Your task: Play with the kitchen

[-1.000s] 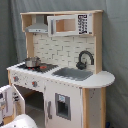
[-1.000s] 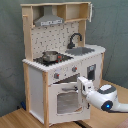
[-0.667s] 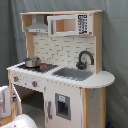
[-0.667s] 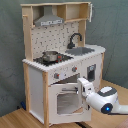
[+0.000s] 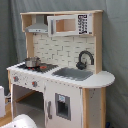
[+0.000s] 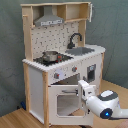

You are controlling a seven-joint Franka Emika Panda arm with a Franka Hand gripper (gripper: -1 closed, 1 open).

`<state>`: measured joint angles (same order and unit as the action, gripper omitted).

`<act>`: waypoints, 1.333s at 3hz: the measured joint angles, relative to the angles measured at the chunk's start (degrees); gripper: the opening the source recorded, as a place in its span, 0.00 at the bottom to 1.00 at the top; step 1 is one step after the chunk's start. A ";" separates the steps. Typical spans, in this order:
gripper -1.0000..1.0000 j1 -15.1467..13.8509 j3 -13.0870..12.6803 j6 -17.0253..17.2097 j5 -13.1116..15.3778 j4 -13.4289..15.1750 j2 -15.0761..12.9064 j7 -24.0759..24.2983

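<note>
The kitchen (image 5: 65, 55) (image 6: 60, 60) is a tall white and light-wood toy with a grey hood (image 6: 47, 21), a dotted backsplash, a black faucet (image 5: 85, 59) and a sink (image 5: 75, 74). A small metal pot (image 6: 50, 56) sits on the stovetop above the knobs (image 6: 56, 75). In the second exterior view my gripper (image 6: 81, 91) is at the right edge of the windowed oven door (image 6: 65, 100), which stands open. In the first exterior view the oven opening (image 5: 27, 102) looks dark, and only a white part of my arm (image 5: 22, 121) shows at the bottom edge.
A grey curtain hangs behind the kitchen. The toy stands on a wooden floor (image 6: 15, 117). A microwave-like cabinet (image 5: 70, 24) sits on the top shelf. A narrow door with a small window (image 5: 62, 106) is below the sink. A white object (image 5: 1, 100) is at the first exterior view's left edge.
My arm has shifted nearer the camera in the second exterior view. It has moved toward the left edge in the first exterior view. The oven door looks pulled out a little more.
</note>
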<state>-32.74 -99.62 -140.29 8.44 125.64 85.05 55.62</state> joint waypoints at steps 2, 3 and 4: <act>1.00 1.15 -0.18 5.43 0.00 -0.75 -0.09 -0.04; 1.00 1.55 -0.19 6.28 0.00 -0.74 -0.11 -0.04; 1.00 4.09 -0.39 11.62 -0.01 -0.73 -0.15 -0.04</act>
<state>-28.65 -100.01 -128.67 8.43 124.90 84.90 55.57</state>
